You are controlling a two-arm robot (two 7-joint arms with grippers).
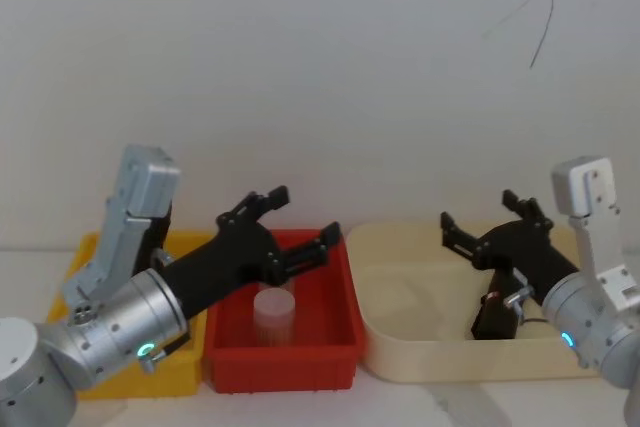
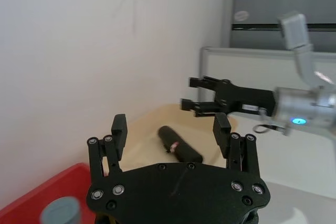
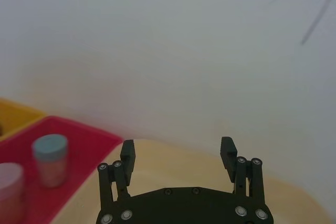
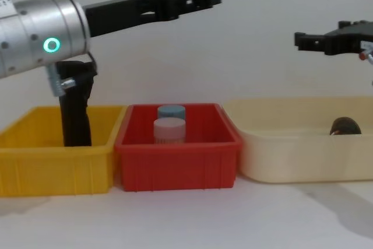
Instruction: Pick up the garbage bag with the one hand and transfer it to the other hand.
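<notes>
Two grippers, both with fingers spread wide and holding nothing. The left gripper [image 1: 300, 217], green ring on its wrist, hangs high above the red bin [image 1: 345, 292] and points right. The right gripper [image 1: 478, 209], blue ring, hangs above the beige tray [image 1: 400, 362] and points left.

The garbage bag [image 1: 493, 317], a black roll with a small red mark, lies on its side on the tray floor in the right part. It is below the right gripper and apart from it. Pickup not begun.

Likely risks:
- The left gripper is well apart from the bag. Reaching over means crossing the red bin, and a low sweep could tip the cups [image 4: 169, 131] standing there.
- The right gripper sits over the bag, so the two arms could clash above the tray.
- The roll is round and lying flat. A finger landing off-centre would push it away or wedge it against the tray wall.
- Slick plastic could slip out of a shallow pinch during the lift.
- Gripping the middle leaves little free length for the receiving hand, so a drop at the handover is possible.
- A black upright object [image 4: 76, 118] stands in the yellow bin [image 4: 35, 144] below the left wrist. It could be taken for the bag by mistake.
</notes>
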